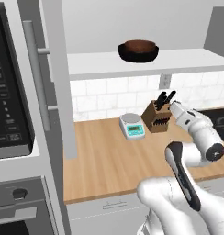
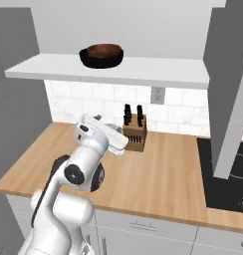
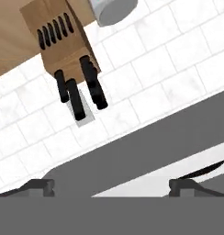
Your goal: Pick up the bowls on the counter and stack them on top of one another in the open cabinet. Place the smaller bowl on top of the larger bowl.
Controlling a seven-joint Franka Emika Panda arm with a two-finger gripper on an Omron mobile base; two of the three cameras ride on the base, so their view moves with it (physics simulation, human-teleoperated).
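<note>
1. Behind our arm, white tile wall rises over the wooden table (image 1: 104, 156)
2. Open cabinet (image 1: 178, 62) shelf carries our black larger bowl (image 1: 132, 56)
3. Reddish-brown smaller bowl (image 1: 139, 46) sits nested inside it
4. Knife block (image 1: 156, 117) and scale (image 1: 132, 125) stand on the table
5. Our gripper (image 3: 111, 186) hangs released, empty

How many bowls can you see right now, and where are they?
2. The black bowl sits on the open cabinet shelf, and the reddish-brown bowl is nested inside it. I see none on the wooden counter.
</note>
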